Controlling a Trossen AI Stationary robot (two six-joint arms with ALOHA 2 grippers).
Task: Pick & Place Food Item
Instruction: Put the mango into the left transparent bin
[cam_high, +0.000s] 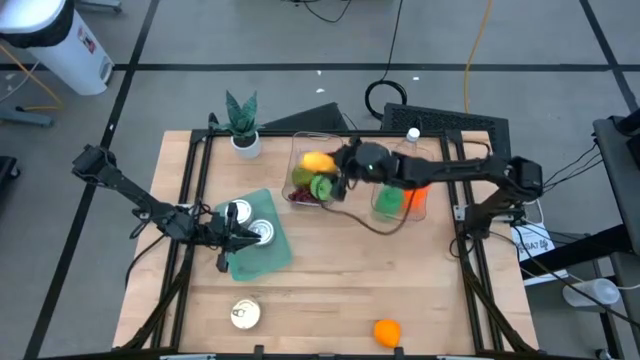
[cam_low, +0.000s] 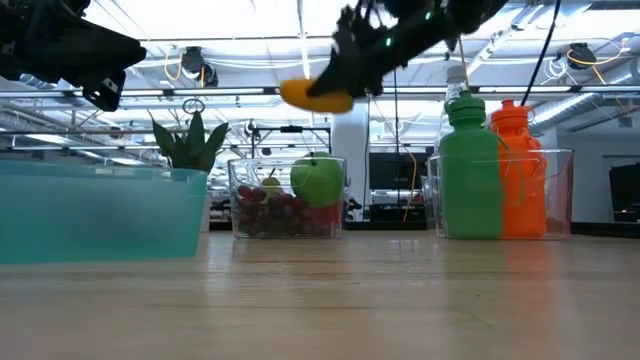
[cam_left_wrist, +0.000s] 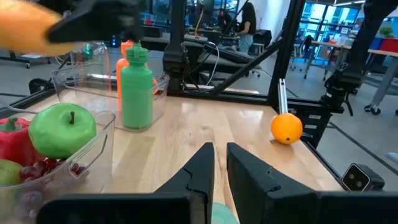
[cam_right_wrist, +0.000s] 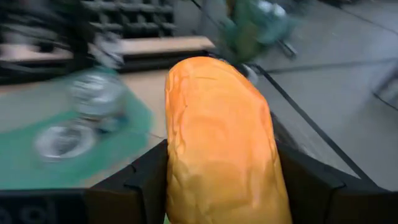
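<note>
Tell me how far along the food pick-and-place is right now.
Done: green apple and grapes lie in the clear bin. In hand: the right gripper holds a yellow-orange food item above that bin. Left: releasing it; an orange sits on the table. The left gripper waits shut over the teal tray.

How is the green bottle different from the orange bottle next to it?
The green bottle is green, while the orange bottle is orange. In the low view the green bottle stands in front and partly hides the orange bottle. In that view the green bottle's cap sits slightly higher than the orange bottle's. Both stand upright, side by side, inside the same clear bin.
</note>
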